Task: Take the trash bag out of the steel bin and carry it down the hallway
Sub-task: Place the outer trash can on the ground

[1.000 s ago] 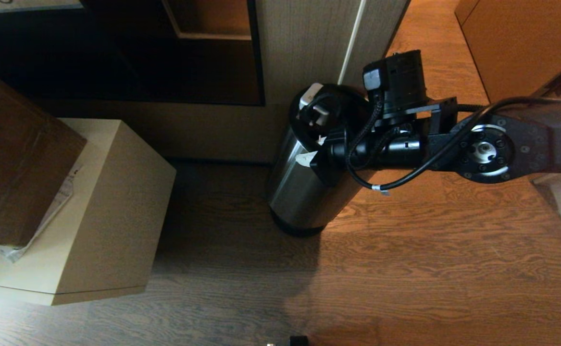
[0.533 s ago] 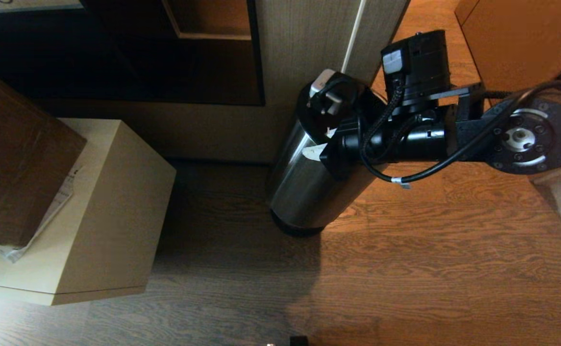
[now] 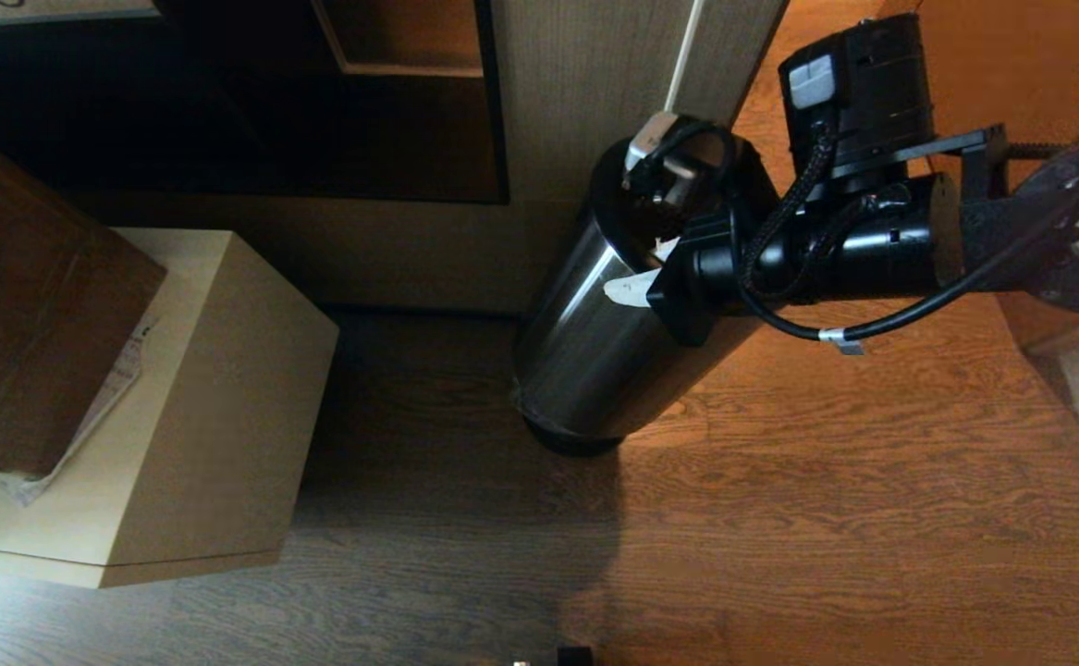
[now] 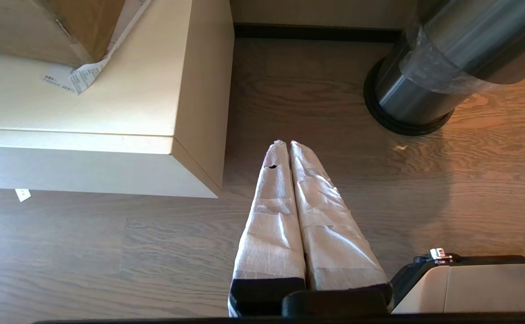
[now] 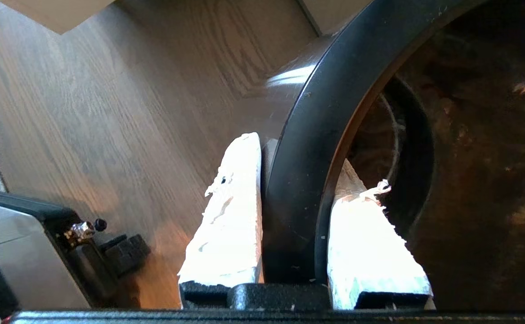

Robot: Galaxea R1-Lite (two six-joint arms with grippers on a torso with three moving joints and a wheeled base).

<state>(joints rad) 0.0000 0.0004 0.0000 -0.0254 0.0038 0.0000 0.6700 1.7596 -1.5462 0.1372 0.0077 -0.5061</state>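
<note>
One right gripper (image 5: 289,180) is clamped on the black rim of the steel bin (image 3: 594,342), which leans tilted on the wood floor (image 3: 779,518) beside a beige box (image 3: 178,407). Left gripper (image 4: 284,144) hangs over the floor, jaws together.

Dark brushed steel bin (image 3: 594,370) with black rim ring (image 5: 307,148), tilted on wooden floor

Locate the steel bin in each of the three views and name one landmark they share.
Head view: steel bin, centre, tilted, right gripper clamping its rim.
Left wrist view: upper right corner.
Right wrist view: black rim between the fingers.
Shared landmark: wooden floor.
</note>
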